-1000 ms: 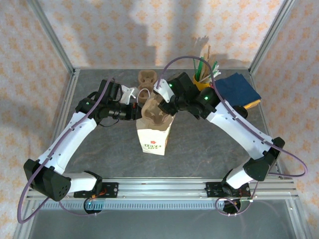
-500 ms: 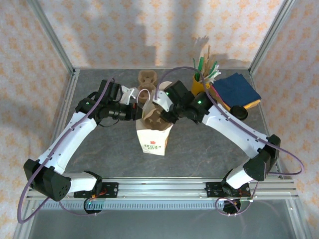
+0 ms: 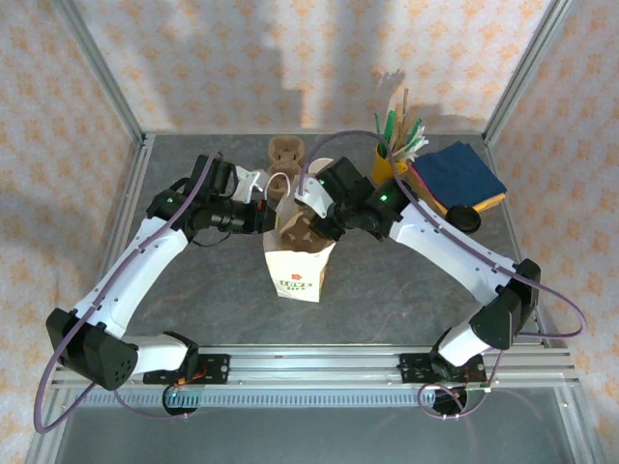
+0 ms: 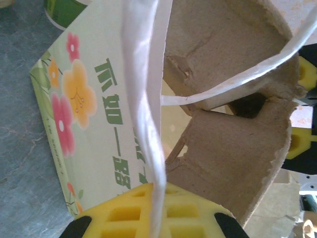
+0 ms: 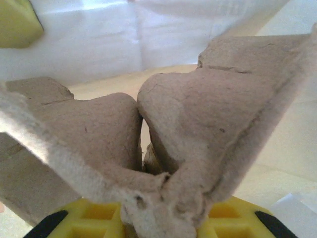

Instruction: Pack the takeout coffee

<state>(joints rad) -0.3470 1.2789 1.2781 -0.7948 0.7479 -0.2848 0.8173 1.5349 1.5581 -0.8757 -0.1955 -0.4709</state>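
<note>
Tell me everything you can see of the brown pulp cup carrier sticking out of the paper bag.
The cup carrier is brown moulded pulp with rounded cup pockets and thin ragged edges. It stands tilted, partly inside the open flowered paper bag, its upper part above the rim. The right hand is shut on its edge. A white bag handle, pinched by the left hand, passes across it.

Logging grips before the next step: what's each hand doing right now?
Left hand: closed on the bag handle.
Right hand: closed on the carrier.
</note>
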